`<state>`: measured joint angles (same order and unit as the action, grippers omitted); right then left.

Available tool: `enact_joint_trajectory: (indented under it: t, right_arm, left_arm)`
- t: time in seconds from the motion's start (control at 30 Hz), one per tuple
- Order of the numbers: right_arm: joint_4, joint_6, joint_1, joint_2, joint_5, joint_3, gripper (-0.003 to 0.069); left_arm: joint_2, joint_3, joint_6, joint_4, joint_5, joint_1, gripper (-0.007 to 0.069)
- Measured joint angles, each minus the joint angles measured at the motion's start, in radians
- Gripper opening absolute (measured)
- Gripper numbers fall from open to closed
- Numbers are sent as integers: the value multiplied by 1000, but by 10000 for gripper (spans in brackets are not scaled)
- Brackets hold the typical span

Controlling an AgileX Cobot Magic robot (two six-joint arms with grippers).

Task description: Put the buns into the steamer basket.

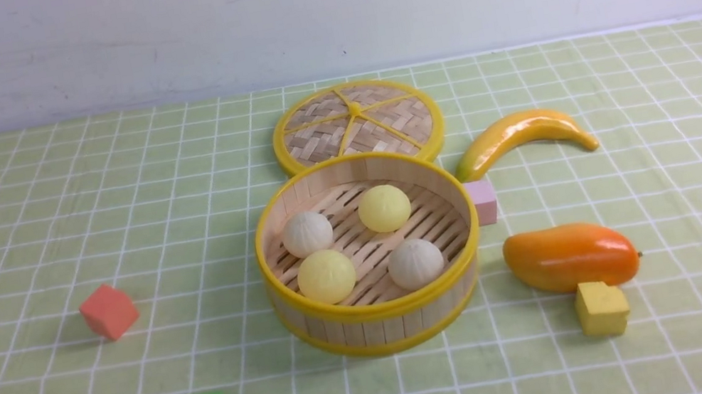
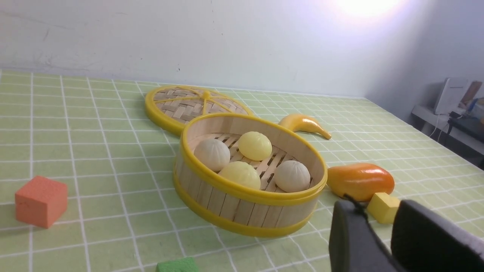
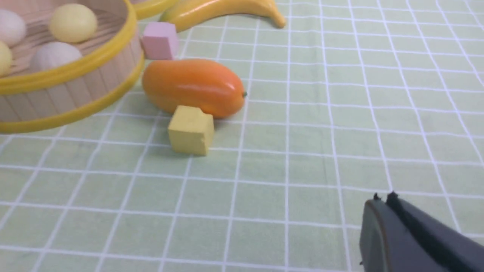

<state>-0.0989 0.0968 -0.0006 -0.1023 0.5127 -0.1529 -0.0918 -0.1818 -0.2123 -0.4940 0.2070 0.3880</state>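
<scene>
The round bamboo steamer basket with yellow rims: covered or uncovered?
Uncovered. The bamboo steamer basket is open-topped, and the flat woven lid lies on the table behind it.

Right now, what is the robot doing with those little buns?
All four buns sit inside the steamer basket, and its lid lies on the table behind it. Neither arm holds anything. The left gripper hangs empty with its fingers a little apart, away from the basket. The right gripper is closed and empty.
</scene>
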Motion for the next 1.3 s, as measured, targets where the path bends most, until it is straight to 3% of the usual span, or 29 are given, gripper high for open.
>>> enact_joint_trajectory:
  t: [0.2, 0.43, 1.1, 1.3]
  right_arm:
    - [-11, -8, -8, 112, -112, 167, -16]
    - [-26, -97, -9, 113, -113, 169, -12]
    - [-27, -97, -9, 113, -112, 169, 3]
    - [-27, -97, -9, 113, -112, 169, 5]
  left_arm:
    - [0, 0, 0, 0, 0, 0, 165]
    - [0, 0, 0, 0, 0, 0, 172]
    - [0, 0, 0, 0, -3, 0, 193]
    - [0, 44, 0, -1, -160, -46, 194]
